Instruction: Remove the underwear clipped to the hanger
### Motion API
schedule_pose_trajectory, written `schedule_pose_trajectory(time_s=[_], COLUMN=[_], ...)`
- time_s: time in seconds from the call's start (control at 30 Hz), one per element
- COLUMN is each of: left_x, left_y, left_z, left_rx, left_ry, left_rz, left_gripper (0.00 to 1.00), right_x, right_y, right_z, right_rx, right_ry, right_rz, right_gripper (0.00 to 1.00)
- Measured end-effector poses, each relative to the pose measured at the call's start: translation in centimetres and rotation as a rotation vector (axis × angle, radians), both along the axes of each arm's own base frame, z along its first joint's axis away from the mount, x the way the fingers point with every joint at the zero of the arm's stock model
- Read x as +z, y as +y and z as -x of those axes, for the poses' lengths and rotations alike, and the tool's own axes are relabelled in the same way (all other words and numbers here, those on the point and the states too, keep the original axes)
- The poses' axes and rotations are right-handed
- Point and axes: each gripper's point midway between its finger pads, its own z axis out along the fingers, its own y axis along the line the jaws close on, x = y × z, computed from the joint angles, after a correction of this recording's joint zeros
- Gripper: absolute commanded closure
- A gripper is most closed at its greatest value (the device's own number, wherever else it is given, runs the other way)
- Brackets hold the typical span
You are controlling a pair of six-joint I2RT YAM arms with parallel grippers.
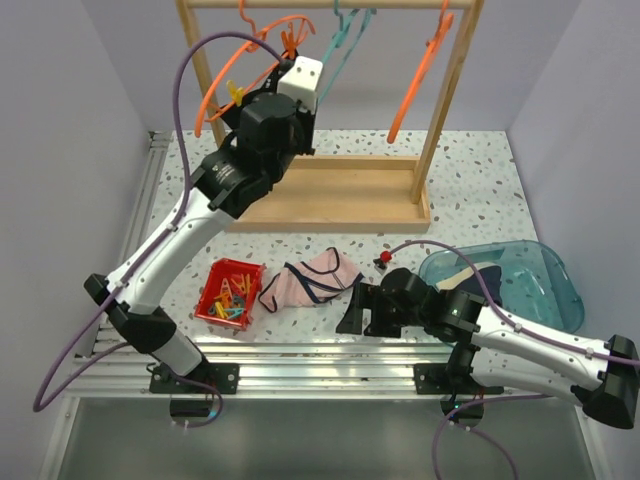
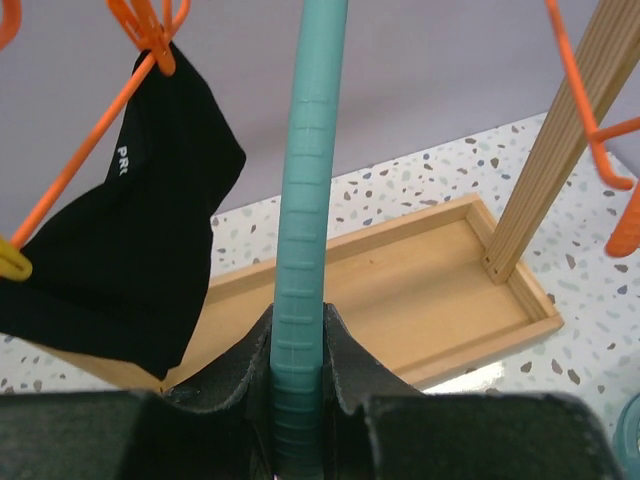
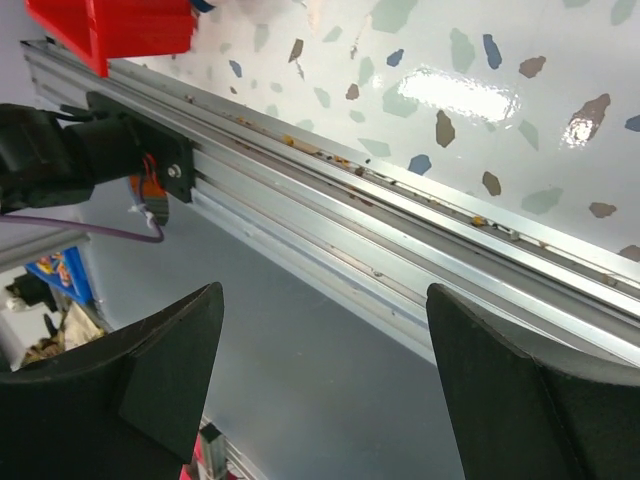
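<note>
Left wrist view shows our left pincer [image 2: 300,350] pinched narrow around the ridged plastic bar of a teal hanger [image 2: 310,200], which stands straight up between the fingers. The black underwear [image 2: 130,250] hangs just to the left of that bar. It is soft, smooth cloth, and it slopes down along the thin wire of an orange hanger [image 2: 80,165]. An orange clip [image 2: 150,35] holds its top corner and a yellow clip [image 2: 10,262] holds its low left corner. We think our left arm is the near one for it. Our right pincer [image 3: 322,330] is down by the metal rail at the near table edge, spread wide with nothing in it. From the top, the pink underwear [image 1: 315,280] lies crumpled on the speckled table, and the navy underwear [image 1: 470,272] sits in a see-through teal bin [image 1: 560,290].
</note>
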Motion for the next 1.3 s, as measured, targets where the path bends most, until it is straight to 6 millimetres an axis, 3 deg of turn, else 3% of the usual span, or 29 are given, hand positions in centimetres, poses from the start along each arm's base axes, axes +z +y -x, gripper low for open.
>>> schedule_pose_trajectory(time_s=[0.2, 0.37, 0.6, 0.63, 0.7, 0.73, 0.8, 0.83, 0.87, 0.93, 1.07, 1.3], left_x=[1.9, 0.4, -1.7, -1.8, -2.2, -2.4, -3.0, -3.2, -3.4, -3.3, -2.4, 1.2], left_y=[-2.0, -2.8, -3.2, -3.2, -3.2, -3.2, -2.9, -2.7, -2.4, -1.4, 2.1, 11.1], left_z=[-2.5, -4.6, -4.9, -4.9, -4.8, -4.7, -4.4, -4.2, -3.8, -2.7, 1.2, 12.5], left_rx=[-0.031, -0.042, -0.067, -0.067, -0.065, -0.065, -0.061, -0.057, -0.053, -0.041, -0.017, -0.005], left_ry=[-0.037, -0.005, 0.058, 0.064, 0.073, 0.077, 0.091, 0.098, 0.103, 0.110, 0.098, -0.002], left_rz=[0.011, -0.004, -0.020, -0.016, -0.011, -0.015, -0.015, -0.010, -0.012, 0.008, 0.063, 0.313], left_gripper=[1.00, 1.00, 1.00, 0.81, 0.56, 0.35, 0.20, 0.05, 0.00, 0.00, 0.00, 0.00], right_x=[-0.5, 0.0, 0.5, 0.5, 0.3, 0.2, -0.1, -0.4, -0.5, -1.0, -2.1, -4.0], right_y=[-0.6, -0.6, -0.4, -0.4, -0.3, -0.3, 0.0, 0.2, 0.5, 1.3, 3.7, 9.1], right_z=[0.3, 0.1, -0.1, -0.1, -0.2, -0.3, -0.6, -0.8, -1.0, -1.6, -3.8, -10.1], right_rx=[0.022, 0.025, 0.025, 0.025, 0.023, 0.021, 0.020, 0.025, 0.030, 0.044, 0.069, 0.082], right_ry=[-0.006, -0.020, -0.029, -0.029, -0.027, -0.028, -0.025, -0.024, -0.023, -0.019, -0.033, -0.123], right_rz=[0.037, 0.036, 0.025, 0.027, 0.035, 0.041, 0.067, 0.085, 0.099, 0.141, 0.241, 0.436], right_gripper=[0.14, 0.14, 0.13, 0.13, 0.12, 0.12, 0.09, 0.09, 0.08, 0.08, 0.08, 0.08])
